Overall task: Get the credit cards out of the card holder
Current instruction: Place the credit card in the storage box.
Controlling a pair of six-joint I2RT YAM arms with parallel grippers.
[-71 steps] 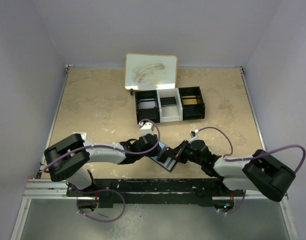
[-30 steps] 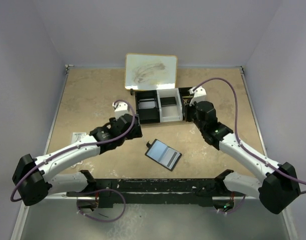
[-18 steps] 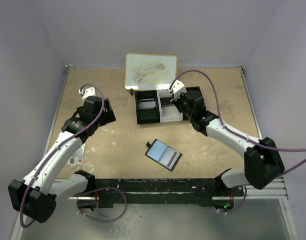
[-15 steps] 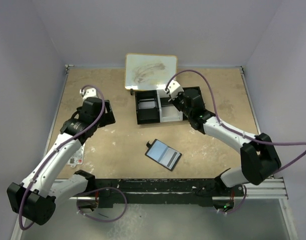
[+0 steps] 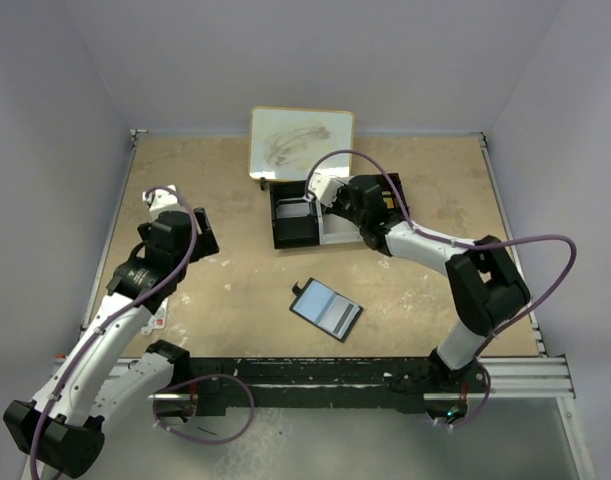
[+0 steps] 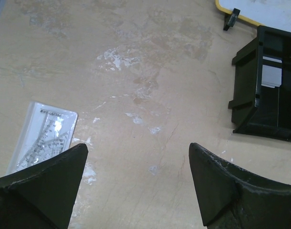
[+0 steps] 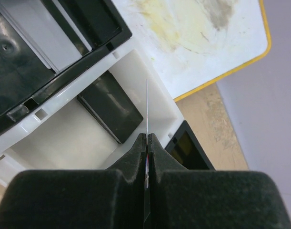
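Note:
The card holder point(image 5: 328, 308) lies open on the table in front of the arm bases, grey-blue inside up, with no gripper near it. My right gripper point(image 7: 146, 136) is shut on a thin credit card point(image 7: 146, 102) seen edge-on. It hovers over the white middle compartment point(image 7: 55, 138) of the tray, where a black card point(image 7: 109, 107) lies. In the top view the right gripper point(image 5: 326, 198) is above the tray point(image 5: 285, 242). My left gripper point(image 6: 138, 152) stands open and empty over bare table at the left point(image 5: 190, 240).
A pale printed card point(image 6: 43, 136) lies flat on the table left of my left fingers. The tray's left black compartment point(image 7: 21, 67) holds a grey card point(image 7: 45, 33); its right one point(image 7: 188, 148) looks yellowish inside. A yellow-rimmed whiteboard point(image 5: 301, 142) lies behind the tray.
Both grippers have left the card holder. The left arm swung back to the left with its jaws opening. The right gripper carried its card leftward along the tray.

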